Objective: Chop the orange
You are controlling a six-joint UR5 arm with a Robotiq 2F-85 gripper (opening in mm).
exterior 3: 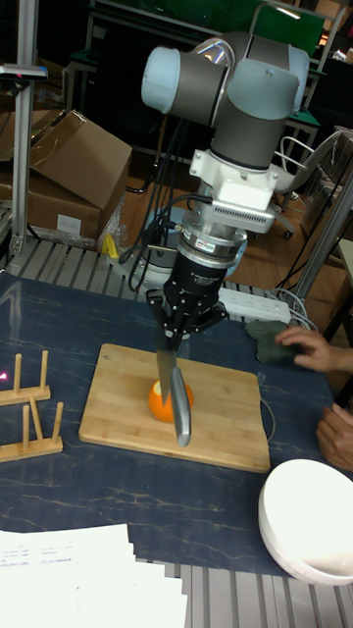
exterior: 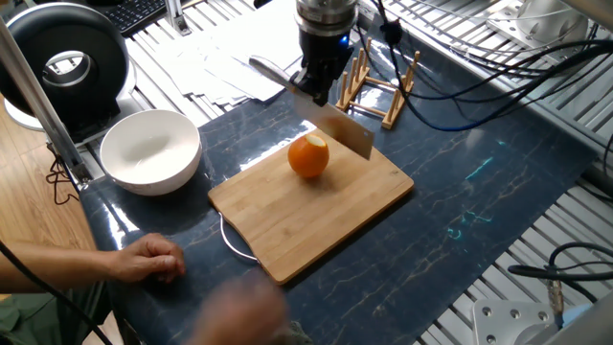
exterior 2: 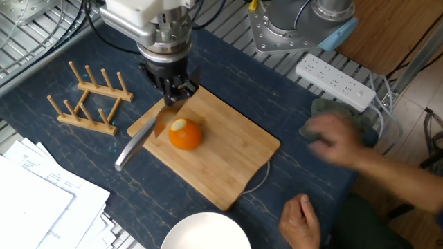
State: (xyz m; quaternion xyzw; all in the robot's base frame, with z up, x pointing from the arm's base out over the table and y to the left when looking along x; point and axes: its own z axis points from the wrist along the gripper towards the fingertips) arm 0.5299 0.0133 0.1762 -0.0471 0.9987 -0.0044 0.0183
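A: Front of the table, fast?
B: White bowl (exterior: 150,150) at the near edge, a person's hand (exterior: 146,259) resting beside it. A second hand (exterior 2: 337,137) is blurred over a grey cloth (exterior 2: 360,128).

A: The orange?
B: Orange (exterior: 308,156) sits on the wooden cutting board (exterior: 316,216), toward its far side, pale flat-cut top up.

A: Your claw?
B: My gripper (exterior 2: 171,92) is clenched on the knife (exterior: 333,128). Blade slants just above and beside the orange; contact I cannot tell. Cut visible.

A: Behind that?
B: Wooden rack (exterior 2: 86,98) past the board on the dark mat, sheets of paper (exterior 2: 38,200) off the mat's edge, a power strip (exterior 2: 335,81) near the arm's base.
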